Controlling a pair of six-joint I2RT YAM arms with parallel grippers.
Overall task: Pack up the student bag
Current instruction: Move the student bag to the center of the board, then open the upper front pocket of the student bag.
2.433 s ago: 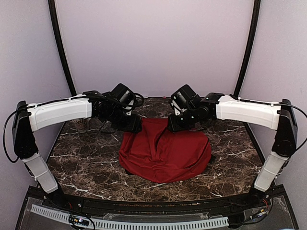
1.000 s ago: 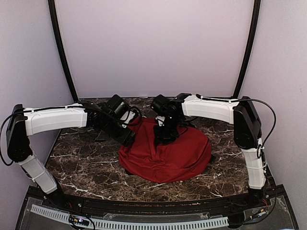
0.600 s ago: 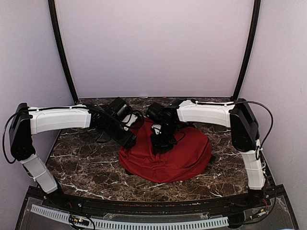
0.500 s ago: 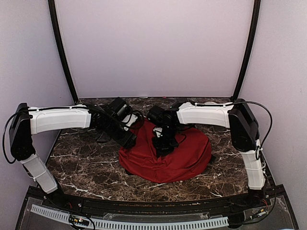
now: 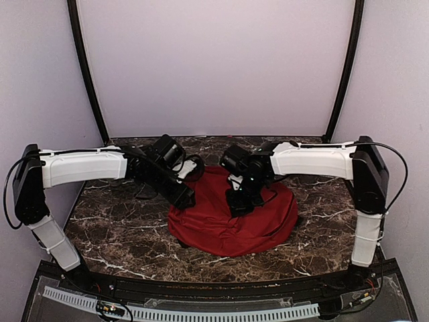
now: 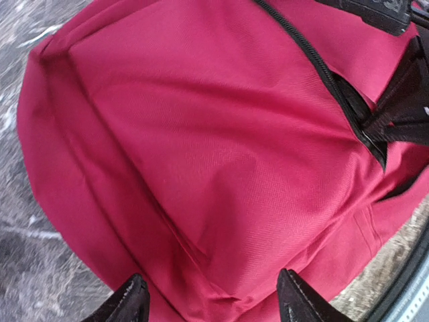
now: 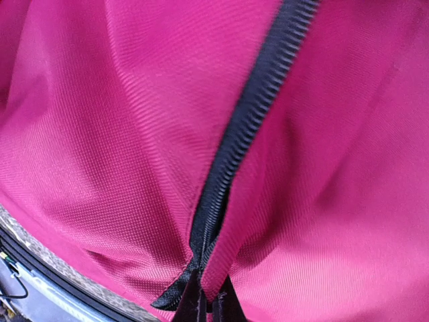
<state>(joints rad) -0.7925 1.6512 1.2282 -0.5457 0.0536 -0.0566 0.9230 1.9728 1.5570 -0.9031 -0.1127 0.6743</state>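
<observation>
Dark marble table [image 5: 120,228] within pale walls, with the red student bag [image 5: 228,225] slumped flat at its middle.
The bag lies between the two arms, a little right of centre. The left gripper [image 6: 211,305] is at the bag's far left edge with its jaws spread wide over the red fabric, gripping nothing. The right gripper [image 7: 209,305] is on top of the bag, its fingertips pinched together on the end of the black zipper [image 7: 248,127].

The student bag [image 5: 224,231] was red with a black zipper [image 7: 248,127]; the table [image 5: 120,228] was dark brown marble with thin white veins.
</observation>
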